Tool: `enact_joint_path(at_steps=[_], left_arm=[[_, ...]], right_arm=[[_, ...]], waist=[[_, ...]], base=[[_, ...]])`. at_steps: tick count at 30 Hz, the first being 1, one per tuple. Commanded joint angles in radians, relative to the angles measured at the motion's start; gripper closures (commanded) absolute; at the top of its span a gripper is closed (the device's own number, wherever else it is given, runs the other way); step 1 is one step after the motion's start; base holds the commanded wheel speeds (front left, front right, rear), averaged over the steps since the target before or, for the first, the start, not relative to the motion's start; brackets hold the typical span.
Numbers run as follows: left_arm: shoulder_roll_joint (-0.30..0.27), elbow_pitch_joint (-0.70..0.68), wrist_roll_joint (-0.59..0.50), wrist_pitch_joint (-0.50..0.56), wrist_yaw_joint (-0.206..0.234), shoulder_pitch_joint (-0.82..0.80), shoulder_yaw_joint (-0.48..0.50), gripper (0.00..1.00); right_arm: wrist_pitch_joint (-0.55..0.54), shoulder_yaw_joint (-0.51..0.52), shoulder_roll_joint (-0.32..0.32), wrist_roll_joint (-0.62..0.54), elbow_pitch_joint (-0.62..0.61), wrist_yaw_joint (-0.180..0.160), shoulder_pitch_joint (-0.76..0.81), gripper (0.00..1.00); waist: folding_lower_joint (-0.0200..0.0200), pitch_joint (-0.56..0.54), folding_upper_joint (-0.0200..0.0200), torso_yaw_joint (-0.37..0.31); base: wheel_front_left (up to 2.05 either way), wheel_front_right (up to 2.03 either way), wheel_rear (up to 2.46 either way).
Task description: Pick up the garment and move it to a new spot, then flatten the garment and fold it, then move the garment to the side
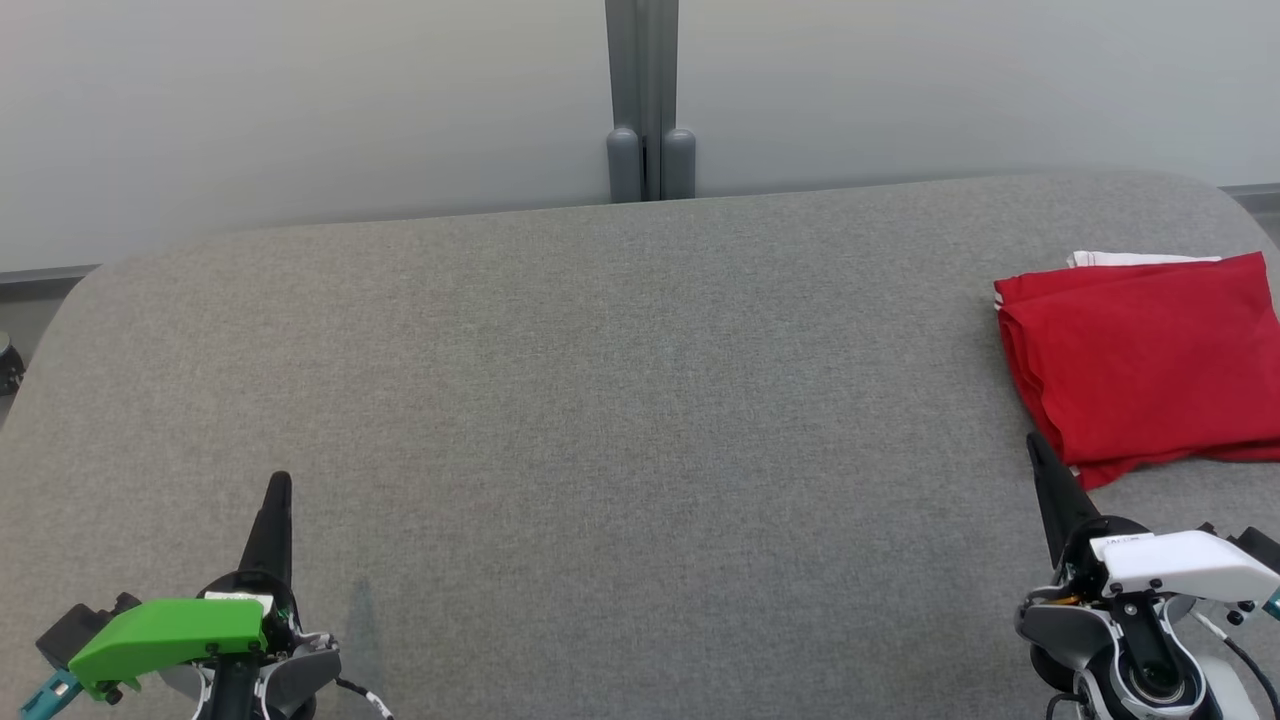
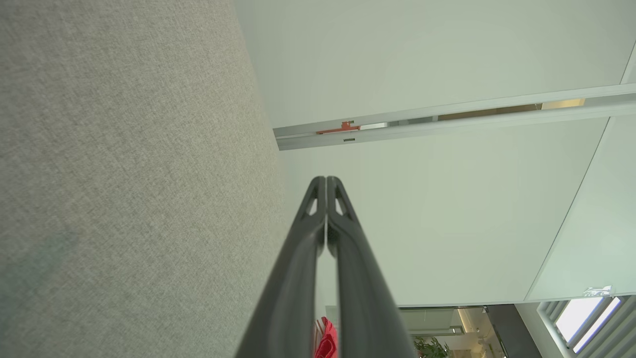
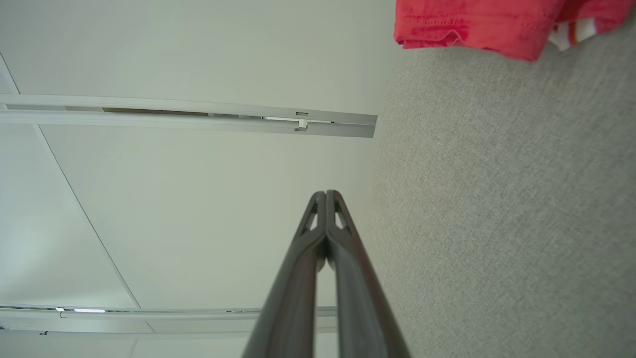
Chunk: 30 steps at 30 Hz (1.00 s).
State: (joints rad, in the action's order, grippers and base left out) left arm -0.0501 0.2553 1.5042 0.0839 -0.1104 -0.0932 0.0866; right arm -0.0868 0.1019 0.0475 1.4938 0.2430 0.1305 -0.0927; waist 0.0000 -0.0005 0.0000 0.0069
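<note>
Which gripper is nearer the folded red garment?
Right. The right gripper sits just beside the red garment, at its near corner; the left gripper is far off across the table.

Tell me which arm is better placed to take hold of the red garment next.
Right, probably: the right gripper, shut, lies just short of the red garment; the left gripper, also shut, sits far across the table.
</note>
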Motion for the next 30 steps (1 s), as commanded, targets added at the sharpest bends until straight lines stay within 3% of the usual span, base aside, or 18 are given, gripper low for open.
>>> enact_joint_path(at_steps=[1, 17, 30], left_arm=[[-0.001, -0.007, 0.020, 0.005, -0.008, -0.017, 0.007, 1.00], [0.000, -0.012, 0.113, 0.034, -0.025, -0.020, 0.033, 1.00], [0.000, -0.011, 0.110, 0.034, -0.024, -0.020, 0.031, 1.00]], right_arm=[[-0.008, 0.004, 0.005, 0.022, 0.000, 0.000, -0.015, 1.00], [-0.031, 0.015, 0.005, 0.124, 0.003, 0.000, -0.019, 1.00], [-0.031, 0.014, 0.005, 0.121, 0.003, 0.000, -0.019, 1.00]], waist=[[0.0000, 0.000, 0.0000, -0.001], [0.0000, 0.004, 0.0000, -0.007], [0.0000, 0.004, 0.0000, -0.007]], base=[[0.00, 0.00, 0.00], [0.00, 0.00, 0.00], [0.00, 0.00, 0.00]])
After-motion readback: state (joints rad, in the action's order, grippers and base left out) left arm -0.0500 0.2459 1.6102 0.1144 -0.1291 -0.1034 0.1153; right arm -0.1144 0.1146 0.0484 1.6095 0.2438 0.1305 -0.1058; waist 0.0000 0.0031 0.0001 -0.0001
